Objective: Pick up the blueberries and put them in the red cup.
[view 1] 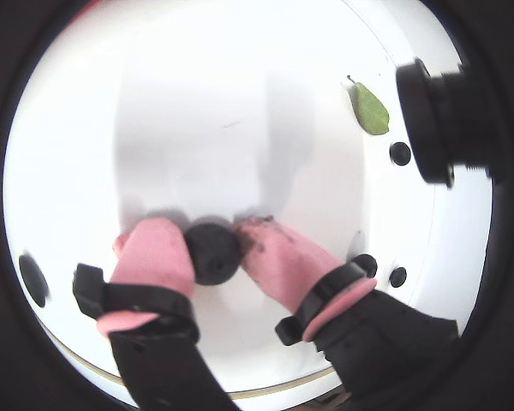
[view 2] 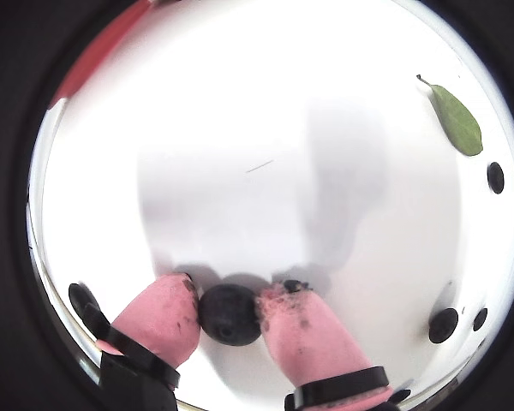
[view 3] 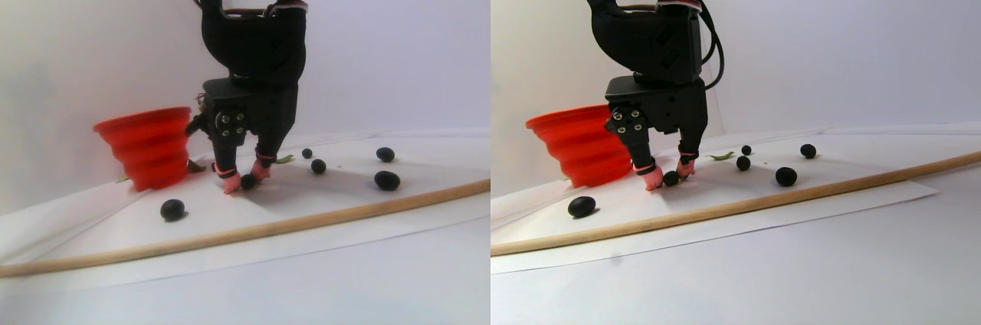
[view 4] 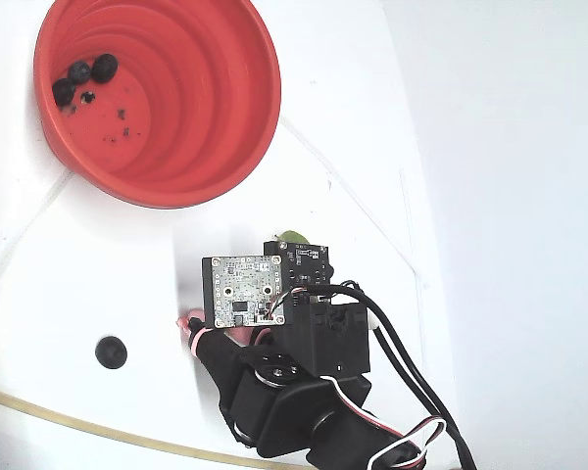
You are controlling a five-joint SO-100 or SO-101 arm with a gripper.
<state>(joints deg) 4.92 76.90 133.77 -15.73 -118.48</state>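
Fixed view: arm [view 4: 294, 392] hides gripped berry and most of green leaf [view 4: 292, 236]. Red cup [view 4: 157, 98] rim cut at top edge.

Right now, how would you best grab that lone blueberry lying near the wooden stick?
Take the lone blueberry across its round middle, coming straight down from above. It is a small ball resting on the flat white sheet with open space around it, so the jaws can straddle it, as the gripper does with the blueberry it straddles.

Nine blueberries [view 3: 387, 180], one red cup [view 4: 230, 127], one leaf [view 1: 370, 111], one stick [view 3: 306, 221].
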